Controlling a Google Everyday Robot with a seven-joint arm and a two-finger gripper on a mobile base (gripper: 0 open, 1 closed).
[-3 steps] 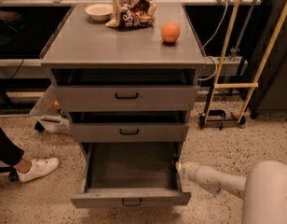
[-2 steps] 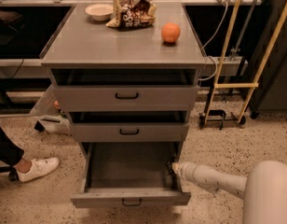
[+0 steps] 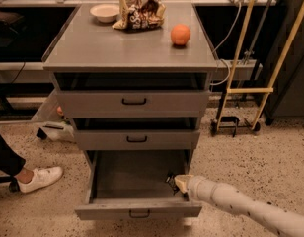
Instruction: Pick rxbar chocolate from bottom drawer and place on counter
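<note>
The bottom drawer [image 3: 137, 209] is pulled open; its grey floor shows at the left and middle. My gripper [image 3: 174, 181] reaches over the drawer's right wall, with its tip raised above the drawer's right front part. A small dark thing with pale marks [image 3: 169, 178] sits right at the tip. It may be the rxbar chocolate; I cannot tell whether it is held. The counter [image 3: 117, 46] is the cabinet's flat grey top, far above the gripper.
On the counter stand a pale bowl [image 3: 104, 12], a brown-and-white snack bag [image 3: 139, 14] and an orange fruit [image 3: 180, 34]. The two upper drawers [image 3: 134, 101] are slightly open. A person's white shoe [image 3: 41, 178] is on the floor at left. Yellow poles [image 3: 241, 53] stand at right.
My gripper has moved left, further over the drawer's right wall and up above its right front part. The small dark thing now shows at its tip.
</note>
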